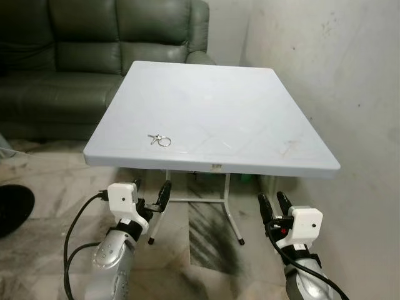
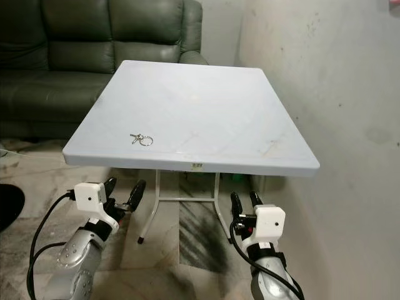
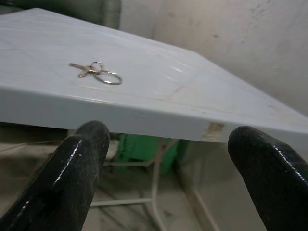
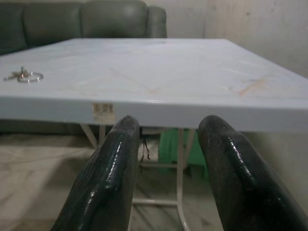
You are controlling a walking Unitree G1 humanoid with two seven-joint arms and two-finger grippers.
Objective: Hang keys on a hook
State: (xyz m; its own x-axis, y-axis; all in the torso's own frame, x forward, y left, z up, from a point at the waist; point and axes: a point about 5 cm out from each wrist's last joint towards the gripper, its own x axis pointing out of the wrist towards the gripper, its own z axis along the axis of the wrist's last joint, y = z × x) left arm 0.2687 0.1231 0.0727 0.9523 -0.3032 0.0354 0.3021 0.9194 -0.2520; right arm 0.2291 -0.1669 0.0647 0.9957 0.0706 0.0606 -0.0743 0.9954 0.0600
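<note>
One set of keys lies near the bench front-left edge, ahead of the nearer left gripper, jaws wide, empty; right gripper jaws narrower, empty.

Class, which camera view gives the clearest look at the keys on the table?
The left wrist view: the keys lie close, ring and key distinguishable. Both eye views show them small near the table's front-left edge; the right wrist view shows them tiny, edge-on.

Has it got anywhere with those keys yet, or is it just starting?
Just starting. The keys lie untouched on the white table, near its front edge. Both the left gripper and right gripper hover open in front of that edge, holding nothing. Picking up, finding a hook and hanging all remain.
</note>
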